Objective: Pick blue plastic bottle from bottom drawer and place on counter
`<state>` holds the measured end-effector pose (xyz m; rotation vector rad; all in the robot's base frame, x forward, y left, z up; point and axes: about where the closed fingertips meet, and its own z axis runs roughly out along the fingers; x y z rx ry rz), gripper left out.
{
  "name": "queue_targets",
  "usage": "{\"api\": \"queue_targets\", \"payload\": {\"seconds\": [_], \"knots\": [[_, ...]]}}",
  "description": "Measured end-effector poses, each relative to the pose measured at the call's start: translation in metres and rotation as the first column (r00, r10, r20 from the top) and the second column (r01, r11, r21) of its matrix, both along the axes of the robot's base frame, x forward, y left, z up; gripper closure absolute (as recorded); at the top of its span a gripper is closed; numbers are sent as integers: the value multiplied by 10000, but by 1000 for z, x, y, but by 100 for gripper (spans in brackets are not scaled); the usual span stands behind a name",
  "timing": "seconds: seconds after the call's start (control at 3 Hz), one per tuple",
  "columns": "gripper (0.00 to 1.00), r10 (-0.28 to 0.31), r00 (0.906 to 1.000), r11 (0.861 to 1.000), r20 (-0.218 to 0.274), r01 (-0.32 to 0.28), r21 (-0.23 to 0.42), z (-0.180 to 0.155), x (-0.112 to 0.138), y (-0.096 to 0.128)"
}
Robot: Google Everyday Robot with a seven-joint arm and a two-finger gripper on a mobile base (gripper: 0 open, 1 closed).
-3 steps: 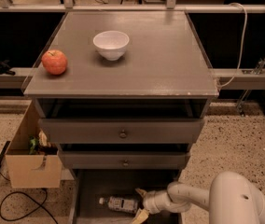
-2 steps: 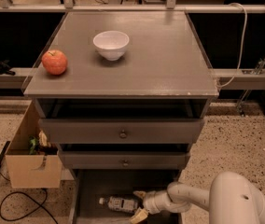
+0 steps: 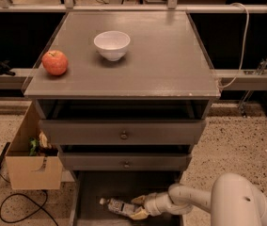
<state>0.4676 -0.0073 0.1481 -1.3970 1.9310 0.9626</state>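
Note:
The blue plastic bottle (image 3: 118, 205) lies on its side on the floor of the open bottom drawer (image 3: 89, 192), white cap pointing left. My gripper (image 3: 138, 206) reaches in from the right, low in the drawer. Its tan fingertips (image 3: 139, 199) stand open, one above and one below the bottle's right end. The white arm runs off to the lower right. The counter (image 3: 161, 60) is the grey top of the cabinet, above the two knobbed drawers.
A white bowl (image 3: 112, 44) and a red apple (image 3: 55, 62) sit on the counter. An open cardboard box (image 3: 30, 159) stands on the floor left of the cabinet, with black cables beside it. A white cable hangs at the right.

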Motion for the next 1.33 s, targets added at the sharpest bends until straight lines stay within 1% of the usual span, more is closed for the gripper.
{"api": "queue_targets", "payload": {"seconds": [0.33, 0.67, 1.0, 1.33], "knots": [[94, 0, 10000, 10000, 0, 0, 0, 0, 0, 0], [100, 1, 10000, 10000, -1, -1, 1, 0, 0, 0], [100, 1, 10000, 10000, -1, -1, 1, 0, 0, 0], [100, 206, 9989, 9998, 424, -209, 72, 28, -8, -3]]}}
